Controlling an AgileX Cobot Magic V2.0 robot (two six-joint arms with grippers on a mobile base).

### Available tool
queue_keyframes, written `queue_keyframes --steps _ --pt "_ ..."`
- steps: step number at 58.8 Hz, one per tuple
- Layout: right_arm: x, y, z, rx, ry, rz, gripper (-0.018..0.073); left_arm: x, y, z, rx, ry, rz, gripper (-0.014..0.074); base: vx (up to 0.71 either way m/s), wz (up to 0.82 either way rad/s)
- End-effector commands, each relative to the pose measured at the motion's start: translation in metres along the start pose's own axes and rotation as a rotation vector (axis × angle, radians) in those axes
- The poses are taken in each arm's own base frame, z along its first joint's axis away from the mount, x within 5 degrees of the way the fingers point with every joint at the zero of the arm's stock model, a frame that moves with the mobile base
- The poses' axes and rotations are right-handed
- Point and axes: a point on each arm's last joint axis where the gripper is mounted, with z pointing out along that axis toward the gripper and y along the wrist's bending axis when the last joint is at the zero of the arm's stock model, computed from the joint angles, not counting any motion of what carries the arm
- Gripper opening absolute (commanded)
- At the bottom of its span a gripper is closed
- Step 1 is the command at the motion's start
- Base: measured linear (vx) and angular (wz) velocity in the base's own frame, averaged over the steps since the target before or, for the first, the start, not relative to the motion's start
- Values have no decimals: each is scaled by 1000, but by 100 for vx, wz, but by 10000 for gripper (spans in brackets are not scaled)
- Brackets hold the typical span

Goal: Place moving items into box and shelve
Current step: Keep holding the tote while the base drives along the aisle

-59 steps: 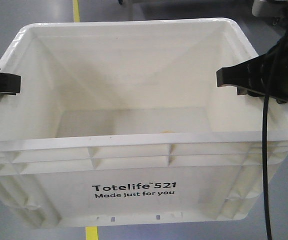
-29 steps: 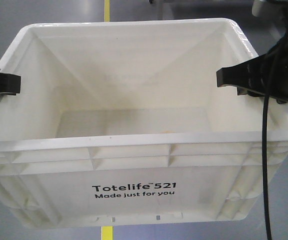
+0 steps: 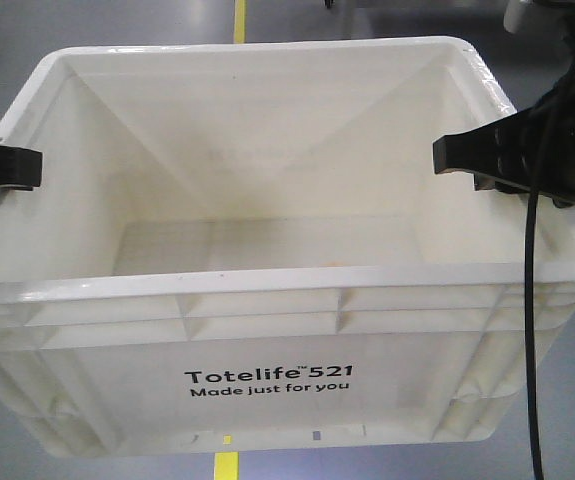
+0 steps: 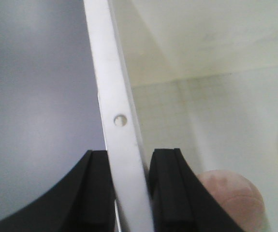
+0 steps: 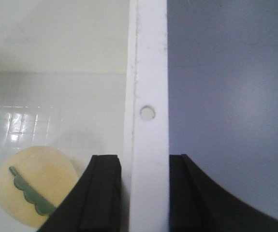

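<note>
Box (image 3: 287, 278), the white Totelife tote, hangs between both arms. The left gripper (image 4: 129, 193) is clamped on its left rim and the right gripper (image 5: 143, 193) on its right rim, each with one finger inside the wall and one outside. It seems lifted off the grey floor (image 3: 67, 25). Carrying it well calls for level wrists moving together, so the thin rim cannot slip. A pale yellow ball (image 5: 37, 193) with a green stripe lies inside by the right wall. A pinkish fruit (image 4: 233, 198), cut off by the frame, lies near the left one. The front view hides both, and the shelf is out of view.
</note>
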Motion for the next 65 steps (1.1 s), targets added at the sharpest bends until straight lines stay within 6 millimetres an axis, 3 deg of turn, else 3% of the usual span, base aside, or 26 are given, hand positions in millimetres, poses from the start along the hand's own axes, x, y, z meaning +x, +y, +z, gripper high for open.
queue_keyframes --steps 1,65 --pt "-16 -8 -21 1 -188 -23 110 -16 -2 -21 44 -182 19 140 5 11" --pt "-16 -8 -21 1 -188 -23 110 -16 -2 -21 44 -182 19 140 12 12"
